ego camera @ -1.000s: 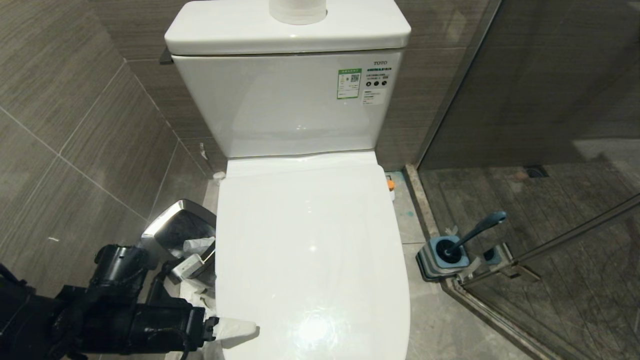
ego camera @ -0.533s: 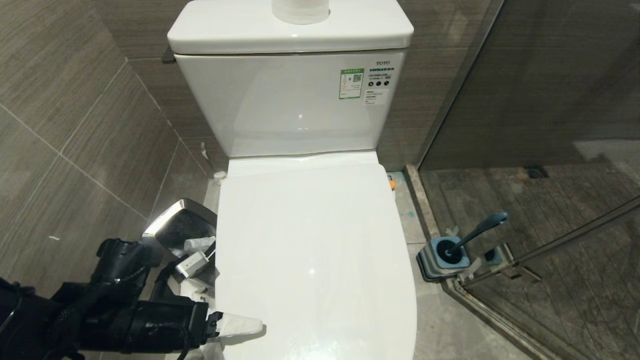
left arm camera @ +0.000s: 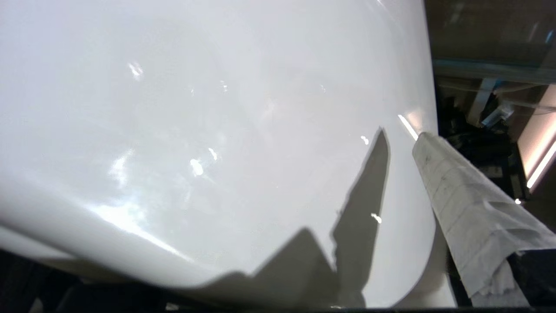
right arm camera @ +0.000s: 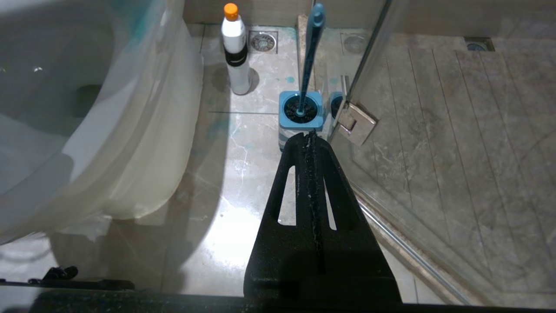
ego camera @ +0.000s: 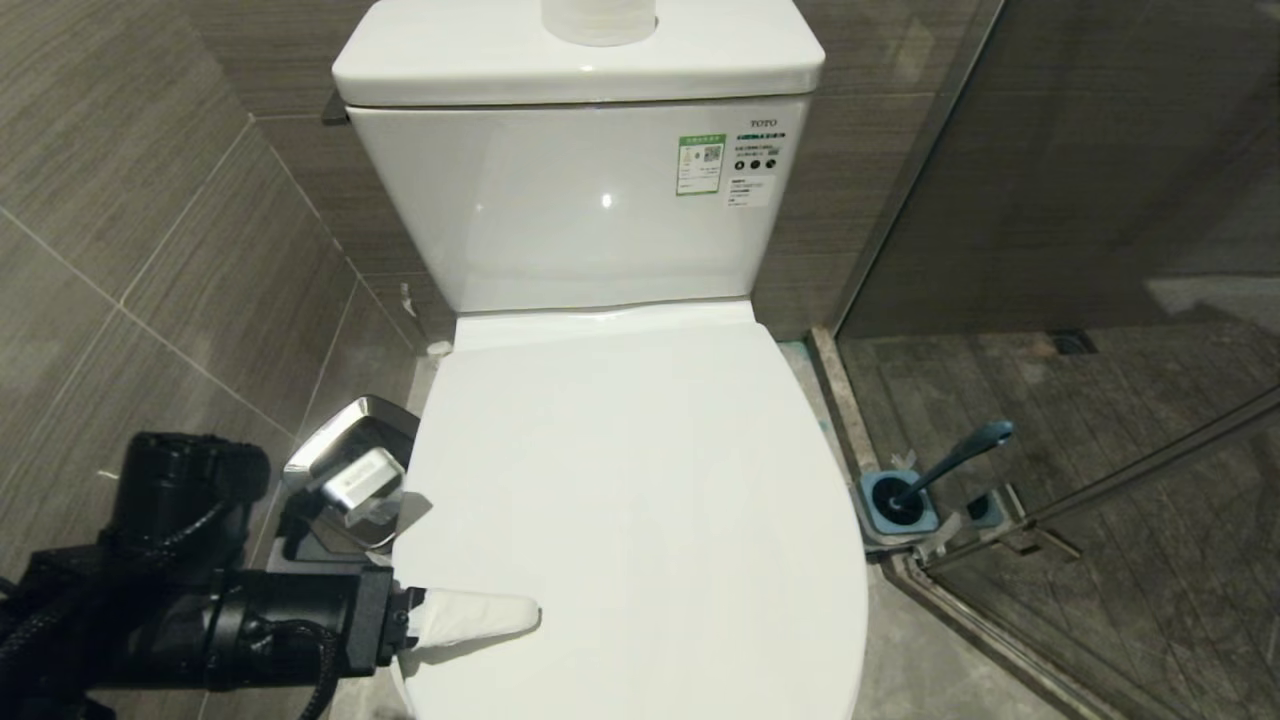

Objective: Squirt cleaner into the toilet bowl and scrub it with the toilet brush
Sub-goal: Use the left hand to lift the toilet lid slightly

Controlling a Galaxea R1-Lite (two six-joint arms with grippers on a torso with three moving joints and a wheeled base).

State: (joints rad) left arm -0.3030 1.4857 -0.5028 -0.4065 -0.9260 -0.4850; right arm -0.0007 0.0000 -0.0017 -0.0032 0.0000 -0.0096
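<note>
From my head camera, the white toilet lid is lifted off the seat at the near end, hiding the toilet bowl beneath it. My left gripper comes in from the lower left, jaws spread wide: one paper-wrapped finger lies over the lid's left front edge, the other is hidden below the lid. Behind my arm stands the small square silver-rimmed waste bin. To the right, on the grey tiled floor, the toilet brush with its slim curved blue-grey handle stands in its square blue-grey holder, next to the glass shower door. On the boxy white tank sits a white toilet paper roll. Left wrist camera now: glossy lid fills the frame, the wrapped finger reaching along its edge, casting a dark shadow on it. Right wrist camera: my right gripper hangs above the floor, black jaws pressed together, nothing in them. Beyond the tips, the brush in its holder, and farther on the cleaner, a white plastic bottle with an orange cap, upright on the floor just beside the toilet's white base.
</note>
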